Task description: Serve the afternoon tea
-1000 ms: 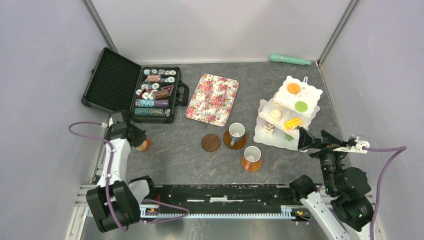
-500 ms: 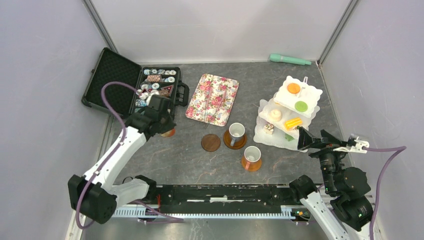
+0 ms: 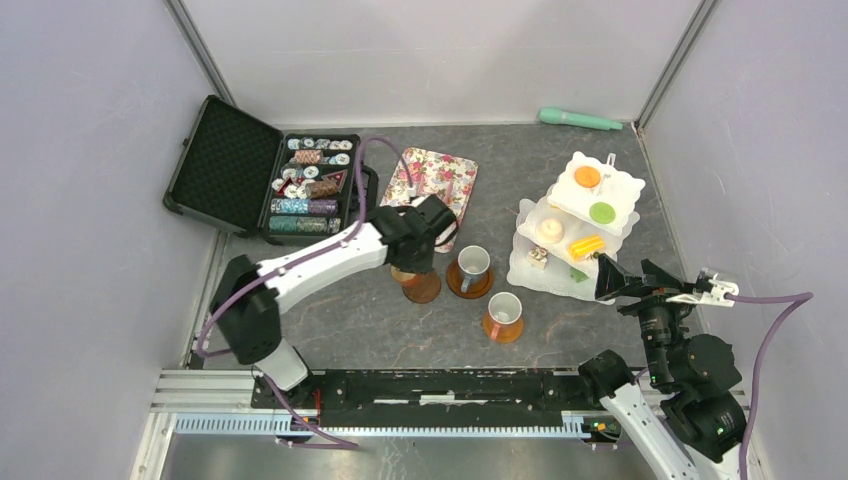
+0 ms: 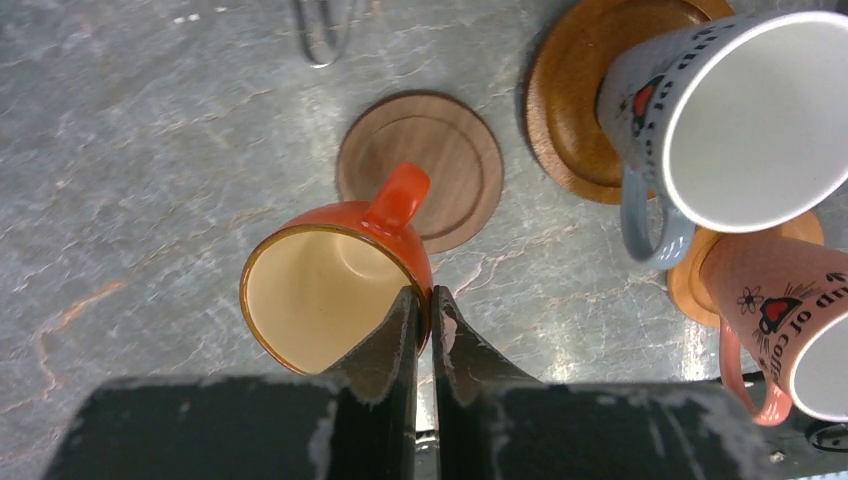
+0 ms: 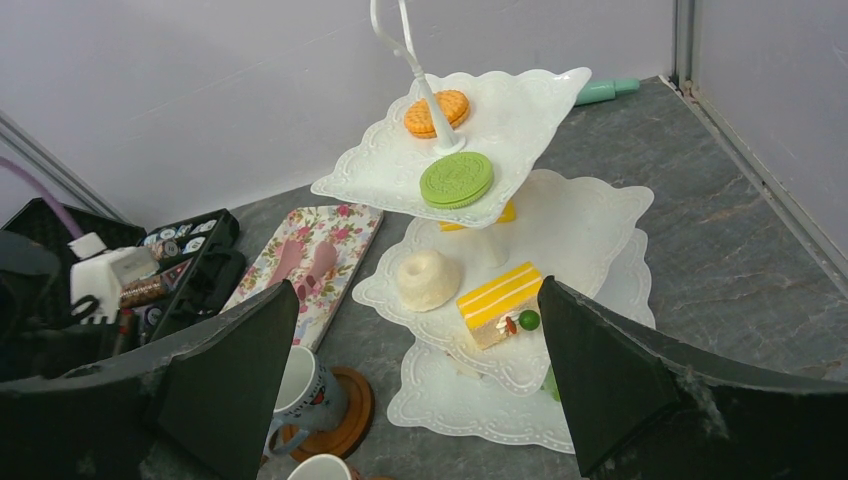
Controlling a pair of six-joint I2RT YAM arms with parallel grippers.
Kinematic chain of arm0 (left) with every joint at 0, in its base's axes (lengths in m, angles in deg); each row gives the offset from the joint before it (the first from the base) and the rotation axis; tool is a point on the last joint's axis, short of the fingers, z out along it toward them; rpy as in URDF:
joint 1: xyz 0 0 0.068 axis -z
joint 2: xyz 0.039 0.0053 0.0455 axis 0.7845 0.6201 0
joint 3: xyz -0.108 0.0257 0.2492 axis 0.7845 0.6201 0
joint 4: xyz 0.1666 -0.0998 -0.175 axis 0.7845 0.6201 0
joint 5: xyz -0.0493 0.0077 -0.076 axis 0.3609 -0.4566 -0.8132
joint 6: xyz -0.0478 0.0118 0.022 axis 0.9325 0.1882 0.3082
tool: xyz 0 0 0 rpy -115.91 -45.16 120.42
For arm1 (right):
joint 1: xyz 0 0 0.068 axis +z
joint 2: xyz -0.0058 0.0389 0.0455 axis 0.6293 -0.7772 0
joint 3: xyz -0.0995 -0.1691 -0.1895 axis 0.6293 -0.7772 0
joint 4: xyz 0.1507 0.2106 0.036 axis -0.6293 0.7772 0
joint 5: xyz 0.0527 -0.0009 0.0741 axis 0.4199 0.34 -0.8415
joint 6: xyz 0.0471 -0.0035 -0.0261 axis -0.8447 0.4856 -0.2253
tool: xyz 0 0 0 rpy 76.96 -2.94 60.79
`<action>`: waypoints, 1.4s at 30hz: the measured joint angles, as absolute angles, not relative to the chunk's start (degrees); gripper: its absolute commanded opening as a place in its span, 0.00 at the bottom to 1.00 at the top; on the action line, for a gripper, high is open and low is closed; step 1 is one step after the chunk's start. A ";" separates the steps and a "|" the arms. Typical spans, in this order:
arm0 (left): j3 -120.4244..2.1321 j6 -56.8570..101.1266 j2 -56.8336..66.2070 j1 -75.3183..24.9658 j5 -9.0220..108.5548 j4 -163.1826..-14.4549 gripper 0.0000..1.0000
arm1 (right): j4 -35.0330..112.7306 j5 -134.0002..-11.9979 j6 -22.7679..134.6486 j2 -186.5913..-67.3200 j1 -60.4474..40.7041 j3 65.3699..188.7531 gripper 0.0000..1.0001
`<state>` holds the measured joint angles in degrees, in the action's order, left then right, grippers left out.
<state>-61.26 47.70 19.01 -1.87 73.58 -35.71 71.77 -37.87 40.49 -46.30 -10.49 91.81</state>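
the white three-tier stand (image 5: 585, 225) sits at the right of the table and is already loaded: an orange sandwich biscuit (image 5: 437, 112) and a green one (image 5: 457, 179) on the top tier, a pale doughnut (image 5: 427, 279) and a yellow cake slice (image 5: 498, 301) on the middle one. the right gripper (image 5: 417, 290) hangs just in front of it, jaws wide apart with nothing between them.

the left gripper (image 4: 422, 300) is pinched nearly closed on the near rim of the orange mug (image 4: 335, 290), one finger inside and one outside. the mug's mouth faces the wrist camera and its handle points away from the fingers.

the coming move turns on the bare saucer (image 4: 440, 135). it lies just ahead of the mug along the handle's line, and the handle already overlaps its near edge. whether the mug touches it cannot be told. my judgement is that a small push forward, then a lowering, would centre it. the left arm is clearly the nearer one.

to the right, the white mug (image 4: 745, 110) and the pink mug (image 4: 780, 310) each stand on their own saucer.

a second ago the left arm held the orange mug near the left wall. it has since swung across past the chip case (image 3: 265, 175). the right arm has not moved.
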 measured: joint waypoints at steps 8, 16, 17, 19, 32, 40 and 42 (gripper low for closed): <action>-67.14 45.67 28.94 1.29 72.84 -35.60 0.02 | 72.56 -37.41 40.56 -46.30 -10.49 93.40 0.98; -67.44 45.25 31.39 1.34 72.53 -35.60 0.02 | 72.80 -36.76 40.71 -46.30 -10.46 93.69 0.98; -67.42 45.19 31.45 1.34 72.53 -35.62 0.02 | 72.80 -36.76 40.71 -46.30 -10.49 93.69 0.98; -67.42 45.14 31.63 1.34 72.53 -35.93 0.02 | 72.80 -36.76 40.76 -46.30 -10.49 93.69 0.98; -66.18 45.06 34.25 1.34 72.95 -38.47 0.31 | 73.08 -36.71 41.08 -46.30 -10.46 93.69 0.98; -65.41 44.14 32.43 1.34 72.73 -38.49 0.56 | 73.98 -36.78 42.85 -46.30 -10.38 95.52 0.98; -65.83 43.85 30.38 1.34 72.66 -37.77 0.59 | 74.61 -36.78 44.10 -46.30 -10.33 97.84 0.98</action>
